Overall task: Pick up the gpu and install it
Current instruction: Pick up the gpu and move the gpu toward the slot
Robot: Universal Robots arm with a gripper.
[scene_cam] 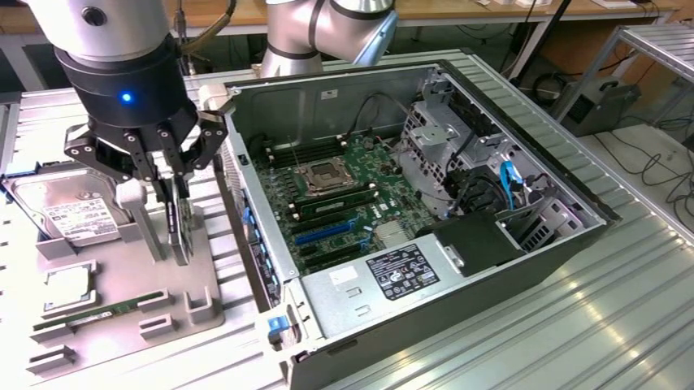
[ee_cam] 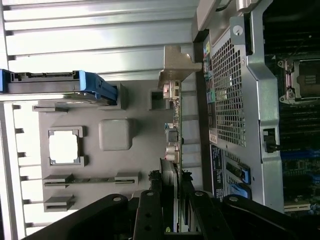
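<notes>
Exterior view: arm [scene_cam: 119, 49] upper section cut off by top edge. Gpu [scene_cam: 181, 231] stands edge-on, so fan face is not visible. Its top edge is hidden betw. the fingers of the pincer [scene_cam: 171, 183]. Hard drive [scene_cam: 65, 210]: end toward exterior view's right hidden behind grey post; label text too small to read. PC case [scene_cam: 509, 275]: lower front corner cut off by bottom edge. Wrist view: pincer linkage cut off at frame edge, covers part of gpu.

Hard drive [scene_cam: 65, 213] and case wall [scene_cam: 253, 237] flank the hand [scene_cam: 165, 177], leaving a narrow lane between.
</notes>
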